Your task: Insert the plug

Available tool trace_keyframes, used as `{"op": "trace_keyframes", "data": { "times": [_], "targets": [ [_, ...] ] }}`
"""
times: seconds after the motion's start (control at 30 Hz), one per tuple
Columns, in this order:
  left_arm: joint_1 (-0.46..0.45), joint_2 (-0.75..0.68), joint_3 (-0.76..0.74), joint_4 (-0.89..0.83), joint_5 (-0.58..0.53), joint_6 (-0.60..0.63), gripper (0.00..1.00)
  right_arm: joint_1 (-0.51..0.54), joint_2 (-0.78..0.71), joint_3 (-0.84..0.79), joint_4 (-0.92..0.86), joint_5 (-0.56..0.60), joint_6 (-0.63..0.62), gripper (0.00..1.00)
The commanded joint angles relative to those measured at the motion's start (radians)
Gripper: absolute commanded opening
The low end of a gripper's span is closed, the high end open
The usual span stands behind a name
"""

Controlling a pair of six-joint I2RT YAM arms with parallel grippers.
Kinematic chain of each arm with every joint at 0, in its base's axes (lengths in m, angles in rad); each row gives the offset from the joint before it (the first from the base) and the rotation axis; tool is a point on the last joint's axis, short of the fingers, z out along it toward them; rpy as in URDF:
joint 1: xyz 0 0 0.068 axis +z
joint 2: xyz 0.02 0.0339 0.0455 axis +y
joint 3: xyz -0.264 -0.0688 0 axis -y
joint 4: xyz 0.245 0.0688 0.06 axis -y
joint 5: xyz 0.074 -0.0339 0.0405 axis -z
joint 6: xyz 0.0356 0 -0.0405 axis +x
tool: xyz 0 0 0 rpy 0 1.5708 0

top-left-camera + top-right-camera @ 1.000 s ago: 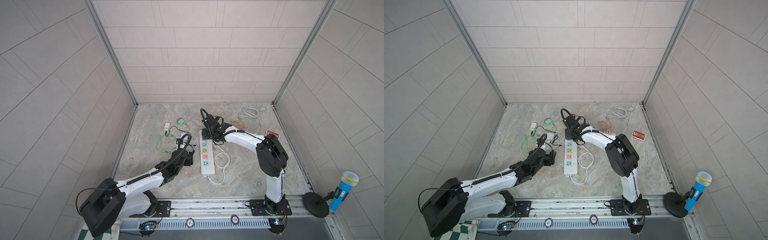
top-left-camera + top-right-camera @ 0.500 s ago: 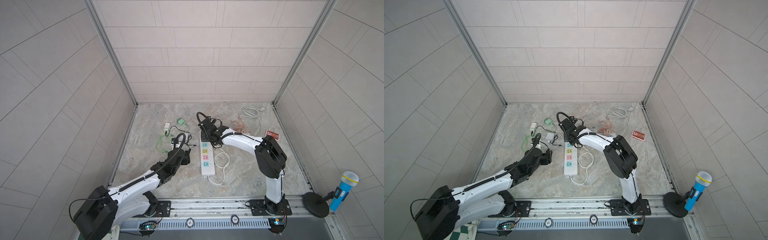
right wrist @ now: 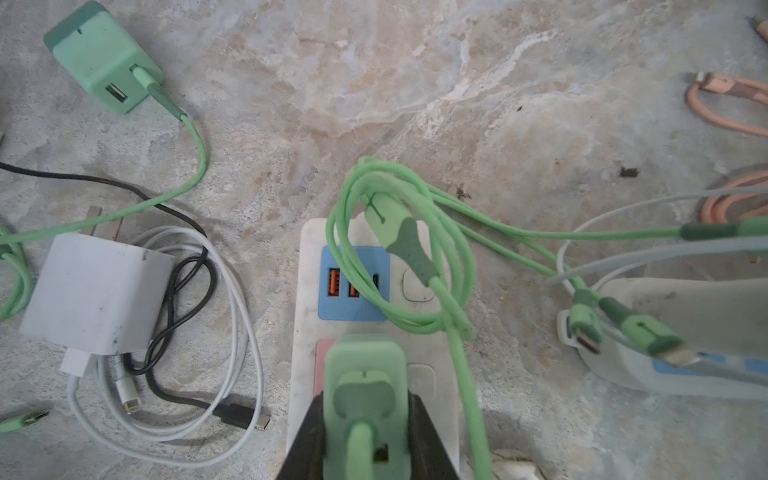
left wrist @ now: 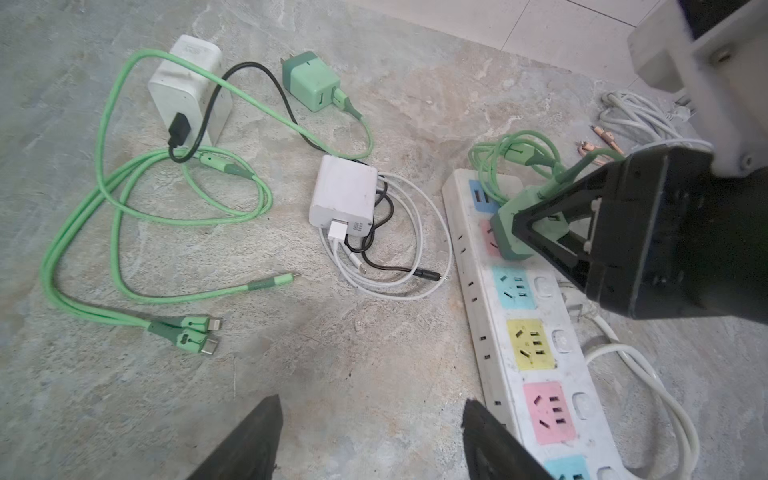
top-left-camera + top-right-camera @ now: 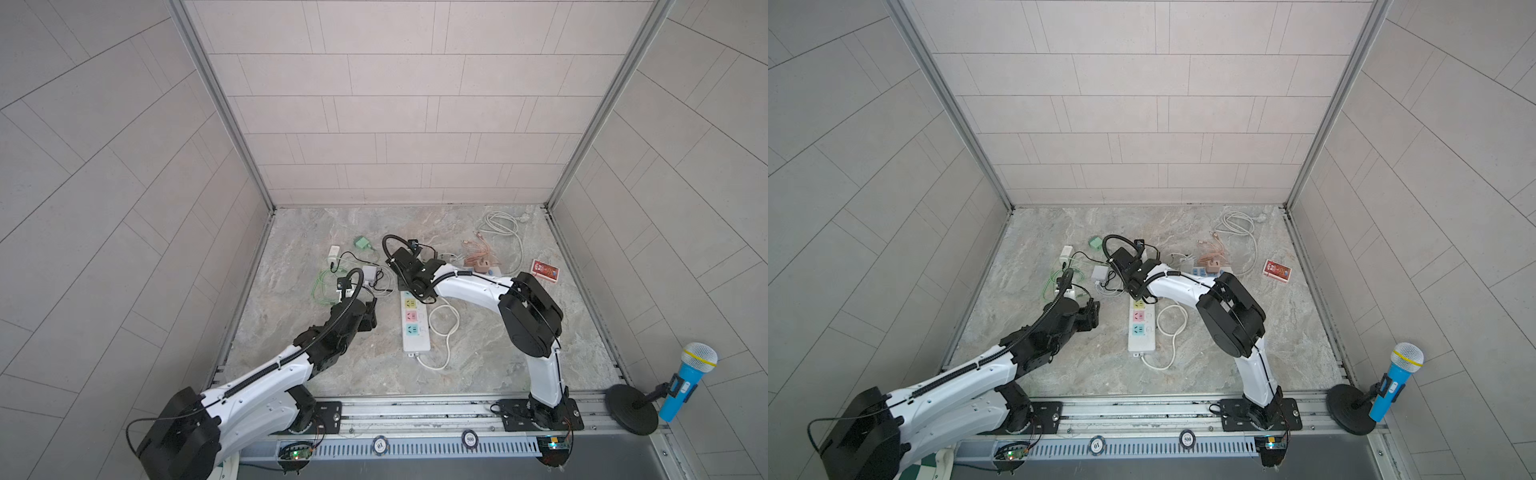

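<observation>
The plug [image 3: 365,399] is a light green charger cube with a green cable coming out of its back. My right gripper [image 3: 365,415] is shut on its sides and holds it tilted on the pink socket next to the blue USB panel of the white power strip [image 3: 307,291]. In the left wrist view the plug [image 4: 511,232] rests against the strip [image 4: 473,266]; I cannot tell how deep the prongs are. In both top views the right gripper [image 5: 417,286] [image 5: 1138,291] hides the plug. My left gripper [image 4: 370,409] [image 5: 370,318] is open and empty, low over bare floor left of the strip.
Left of the strip lie a white charger [image 4: 343,193] with white and black cables, a second green charger [image 4: 313,83], a white adapter [image 4: 191,83] and looping green cables. A second strip [image 3: 685,332], pink cables, a white cable coil [image 5: 498,224] and a red card pack [image 5: 545,270] lie to the right.
My right gripper, with the plug, has shifted slightly left and nearer over the strip's far end. The left arm's elbow has swung outward while its gripper stayed near the strip.
</observation>
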Motion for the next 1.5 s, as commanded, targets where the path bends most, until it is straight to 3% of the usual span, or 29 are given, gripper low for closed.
{"op": "trace_keyframes", "data": {
  "times": [0.0,0.17,0.33,0.4,0.57,0.83,1.07,1.2,1.27,1.47],
  "targets": [
    [0.004,-0.048,0.020,-0.070,-0.062,-0.007,0.75,0.009,0.053,-0.072,-0.098,-0.031,0.044,0.08],
    [0.005,-0.068,0.035,-0.112,-0.095,-0.005,0.80,0.002,0.064,-0.075,-0.098,-0.056,0.021,0.09],
    [0.023,0.003,0.095,-0.149,-0.134,-0.004,0.91,-0.033,0.055,-0.086,-0.086,-0.093,-0.013,0.12],
    [0.038,0.059,0.119,-0.111,-0.143,-0.003,0.97,-0.047,0.038,-0.100,-0.064,-0.113,-0.032,0.18],
    [0.065,0.265,0.259,-0.119,-0.172,0.030,1.00,-0.063,-0.029,-0.100,-0.023,-0.147,-0.085,0.34],
    [0.114,0.536,0.450,-0.113,-0.138,0.107,0.96,-0.087,-0.129,-0.074,-0.003,-0.216,-0.155,0.53],
    [0.141,0.705,0.601,-0.166,-0.103,0.160,0.92,-0.110,-0.280,-0.162,0.017,-0.278,-0.199,0.55],
    [0.146,0.830,0.781,-0.259,-0.101,0.166,0.81,-0.120,-0.365,-0.254,0.036,-0.314,-0.219,0.54],
    [0.147,0.896,0.872,-0.300,-0.094,0.149,0.76,-0.127,-0.393,-0.296,0.047,-0.331,-0.223,0.53],
    [0.187,1.075,1.083,-0.355,-0.089,0.053,0.74,-0.131,-0.443,-0.401,0.104,-0.365,-0.229,0.51]
  ]
}}
